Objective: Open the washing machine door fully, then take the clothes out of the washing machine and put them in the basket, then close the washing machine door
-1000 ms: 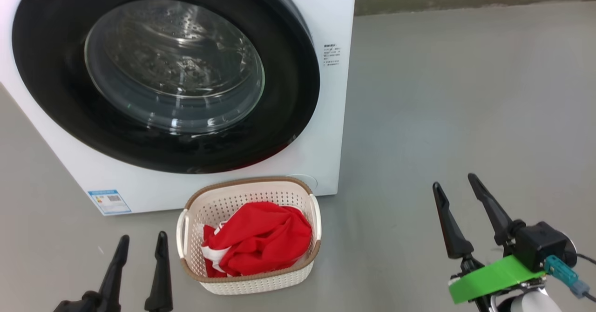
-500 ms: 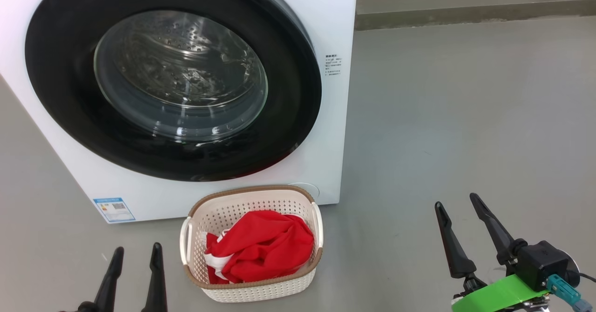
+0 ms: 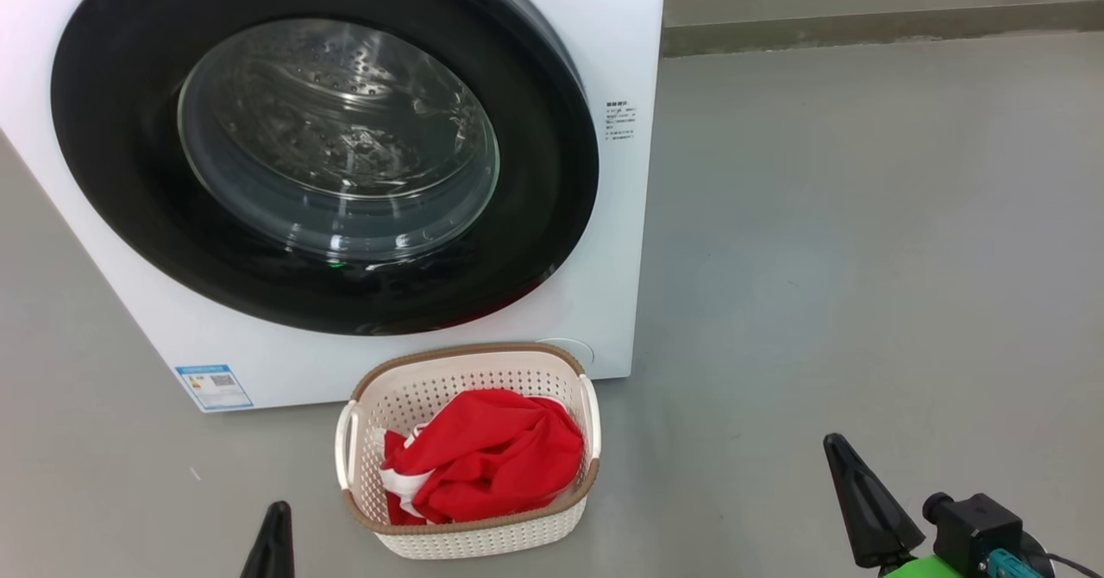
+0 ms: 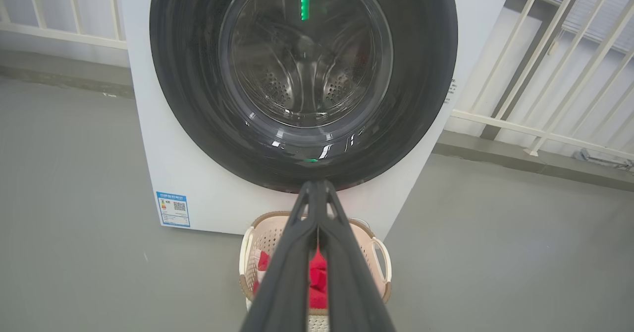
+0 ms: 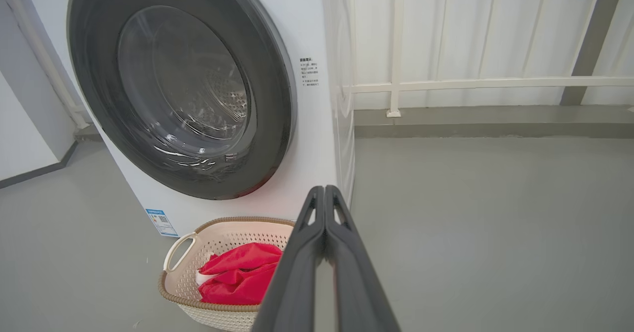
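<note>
Left hand (image 4: 317,187) was empty, fingers pressed together; right hand (image 5: 324,192) likewise. Large round glossy black washing machine door (image 3: 121,172) sat shut against the big white front-loading washing machine (image 3: 625,34). Bright red, white-striped clothes (image 3: 492,457) lay in the small cream perforated plastic basket (image 3: 466,384), which stood on the grey floor (image 3: 862,259) just before the machine.

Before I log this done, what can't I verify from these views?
Print on the washing machine, right of the washing machine door: too small, head view.
Bottom of the basket: covered by the clothes, head view.
Left hand: cut by head view's bottom edge.
</note>
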`<state>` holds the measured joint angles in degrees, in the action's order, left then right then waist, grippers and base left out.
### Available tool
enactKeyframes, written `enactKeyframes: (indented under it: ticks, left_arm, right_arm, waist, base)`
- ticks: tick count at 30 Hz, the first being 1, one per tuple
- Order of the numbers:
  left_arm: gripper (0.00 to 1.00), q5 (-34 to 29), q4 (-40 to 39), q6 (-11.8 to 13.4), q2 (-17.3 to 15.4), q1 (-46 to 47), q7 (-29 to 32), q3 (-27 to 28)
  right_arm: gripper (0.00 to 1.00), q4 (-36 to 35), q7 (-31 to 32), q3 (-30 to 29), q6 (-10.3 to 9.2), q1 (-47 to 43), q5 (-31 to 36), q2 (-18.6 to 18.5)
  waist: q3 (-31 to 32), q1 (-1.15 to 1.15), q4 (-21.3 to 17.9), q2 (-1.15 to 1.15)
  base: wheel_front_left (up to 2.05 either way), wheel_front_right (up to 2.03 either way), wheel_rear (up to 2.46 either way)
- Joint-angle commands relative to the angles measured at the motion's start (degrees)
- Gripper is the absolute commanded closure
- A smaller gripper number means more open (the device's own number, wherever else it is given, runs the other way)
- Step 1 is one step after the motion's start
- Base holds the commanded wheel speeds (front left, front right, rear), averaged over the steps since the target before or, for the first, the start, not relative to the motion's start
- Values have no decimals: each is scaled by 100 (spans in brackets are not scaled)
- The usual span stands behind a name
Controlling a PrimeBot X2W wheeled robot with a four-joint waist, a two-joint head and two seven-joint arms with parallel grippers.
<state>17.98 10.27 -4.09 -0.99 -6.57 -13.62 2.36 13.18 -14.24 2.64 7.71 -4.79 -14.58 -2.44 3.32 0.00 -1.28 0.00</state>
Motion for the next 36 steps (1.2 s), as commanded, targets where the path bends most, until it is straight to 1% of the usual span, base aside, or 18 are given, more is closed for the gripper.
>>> enactKeyframes:
  ticks: [1,4,7,9,36]
  left_arm:
    - [100,133,-113,-11,-41,114,34,42]
    - [100,316,-109,-20,-45,134,83,50]
    - [100,497,-97,-28,-49,159,128,56]
    - [100,618,-89,-33,-51,180,159,60]
    - [100,2184,17,-104,-83,432,581,138]
  right_arm:
    - [100,-144,25,-27,-1,163,-173,-35]
    - [100,-145,72,-43,-1,179,-368,-40]
    - [100,-137,118,-59,-2,201,-561,-45]
    - [100,-131,149,-70,-2,220,-690,-48]
    - [100,-81,561,-227,-7,422,-2349,-75]
  waist:
    - [-2,5,2,0]
    - [0,13,5,0]
    - [-16,2,8,0]
    - [-27,0,10,0]
    - [-103,0,37,0]
  base:
    - [0,0,0]
    - [0,0,0]
    - [0,0,0]
    - [0,0,0]
    - [0,0,0]
